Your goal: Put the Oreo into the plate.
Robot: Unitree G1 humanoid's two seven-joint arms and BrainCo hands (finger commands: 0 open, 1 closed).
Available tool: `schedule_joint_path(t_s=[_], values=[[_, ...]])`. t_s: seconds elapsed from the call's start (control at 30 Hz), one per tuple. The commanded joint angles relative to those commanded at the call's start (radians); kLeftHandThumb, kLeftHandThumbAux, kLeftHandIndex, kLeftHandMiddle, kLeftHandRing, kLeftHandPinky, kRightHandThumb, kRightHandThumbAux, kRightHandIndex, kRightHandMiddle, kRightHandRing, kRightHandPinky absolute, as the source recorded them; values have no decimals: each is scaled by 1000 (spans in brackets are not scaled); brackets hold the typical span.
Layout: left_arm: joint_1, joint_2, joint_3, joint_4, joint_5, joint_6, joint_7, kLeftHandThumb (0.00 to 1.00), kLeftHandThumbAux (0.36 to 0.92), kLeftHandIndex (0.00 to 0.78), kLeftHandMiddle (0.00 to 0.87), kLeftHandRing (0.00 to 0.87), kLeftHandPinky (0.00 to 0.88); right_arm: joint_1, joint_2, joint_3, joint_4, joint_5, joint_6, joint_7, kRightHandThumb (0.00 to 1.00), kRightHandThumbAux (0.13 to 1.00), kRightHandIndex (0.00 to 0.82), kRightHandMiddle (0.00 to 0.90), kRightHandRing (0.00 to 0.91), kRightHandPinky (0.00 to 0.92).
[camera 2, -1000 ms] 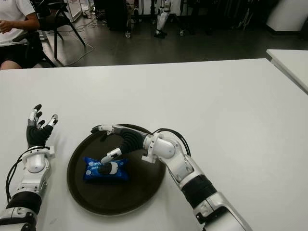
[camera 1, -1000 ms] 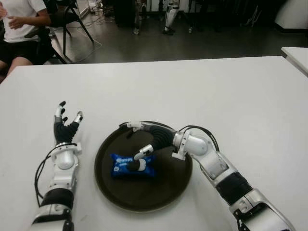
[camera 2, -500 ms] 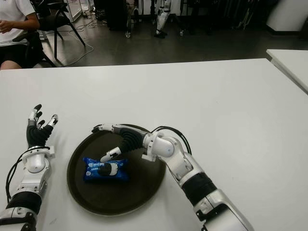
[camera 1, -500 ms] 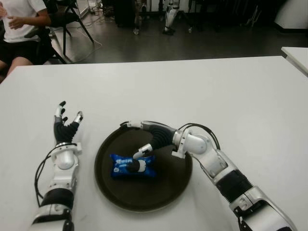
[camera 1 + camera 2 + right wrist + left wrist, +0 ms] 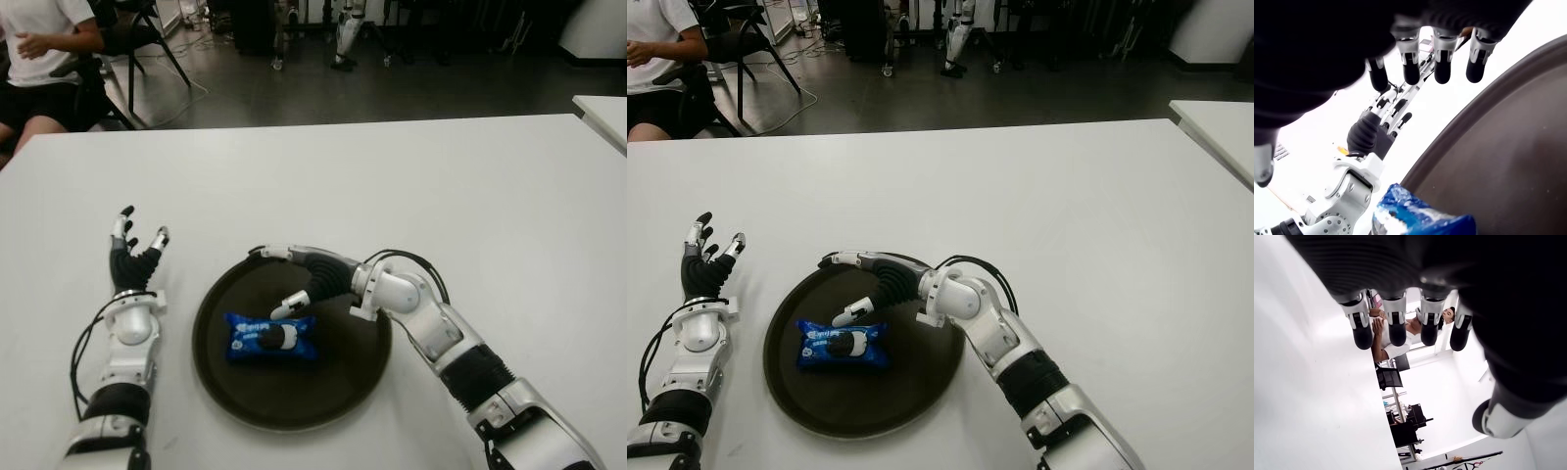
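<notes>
The Oreo [image 5: 269, 338] lies flat in the plate [image 5: 348, 387], long axis running along the table's [image 5: 411, 186] near edge; the right hand [image 5: 299, 279], fingers spread and empty, hovers just beyond it; the left hand [image 5: 132, 245], also spread, shows well apart toward the left edge.

White lettering on the blue packet [image 5: 269, 338], just below the right hand's [image 5: 294, 279] fingers, is too small to read.
</notes>
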Motion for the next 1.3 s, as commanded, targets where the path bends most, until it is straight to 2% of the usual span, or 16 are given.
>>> schedule_joint_path(t_s=[0.13, 0.27, 0.37, 0.4, 0.47, 0.53, 0.67, 0.8, 0.87, 0.93, 1.03, 1.17, 1.3], values=[[-3, -3, 7, 3, -11, 5, -5, 2, 667, 19, 19, 0, 10, -32, -33, -67, 36, 65, -34, 23, 0, 454, 0, 0, 0, 0], [-4, -4, 11, 6, -18, 6, -6, 11, 680, 21, 20, 1, 20, -46, -74, -131, 68, 108, -64, 25, 0, 457, 0, 0, 0, 0], [-5, -4, 12, 7, -21, 6, -7, 21, 685, 22, 23, 6, 28, -73, -87, -171, 117, 123, -82, 0, 0, 460, 0, 0, 0, 0], [-5, -4, 13, 6, -23, 6, -9, 22, 685, 22, 23, 6, 29, -95, -90, -190, 153, 129, -91, -14, 0, 461, 0, 0, 0, 0], [-6, -3, 13, 6, -25, 6, -13, 23, 689, 20, 21, 7, 26, -113, -107, -236, 211, 140, -131, -63, 0, 469, 0, 0, 0, 0], [-5, -3, 12, 1, -27, 8, -20, 21, 691, 18, 18, 5, 22, -103, -144, -288, 196, 155, -144, -95, 0, 475, 0, 0, 0, 0], [-3, -1, 11, -7, -30, 14, -29, 17, 690, 16, 12, 1, 16, -138, -124, -341, 289, 164, -156, -188, 0, 513, 0, 0, 0, 0], [-2, -1, 14, -15, -36, 20, -38, 18, 690, 18, 11, 0, 13, -129, -135, -401, 317, 194, -203, -253, 0, 542, 0, 0, 0, 0], [-2, 0, 15, -17, -36, 20, -39, 18, 690, 19, 10, 0, 11, -128, -138, -422, 358, 186, -251, -309, 0, 563, 3, 0, 0, 0], [1, 5, 13, -19, -31, 19, -37, 19, 693, 20, 10, 0, 10, -145, -141, -459, 464, 173, -301, -421, 0, 579, 11, 1, 0, 0], [3, 13, 10, -17, -23, 19, -32, 16, 699, 17, 17, 1, 14, -178, -142, -502, 582, 177, -334, -538, 0, 602, 24, 2, 0, 0], [1, 18, 14, -8, -24, 17, -30, 12, 698, 18, 24, 6, 25, -197, -136, -524, 657, 190, -369, -597, 0, 617, 30, 4, 0, 0], [-1, 23, 20, -4, -28, 11, -29, 36, 697, 21, 29, 14, 35, -193, -155, -562, 743, 212, -391, -627, 0, 653, 39, 19, 0, 0]])
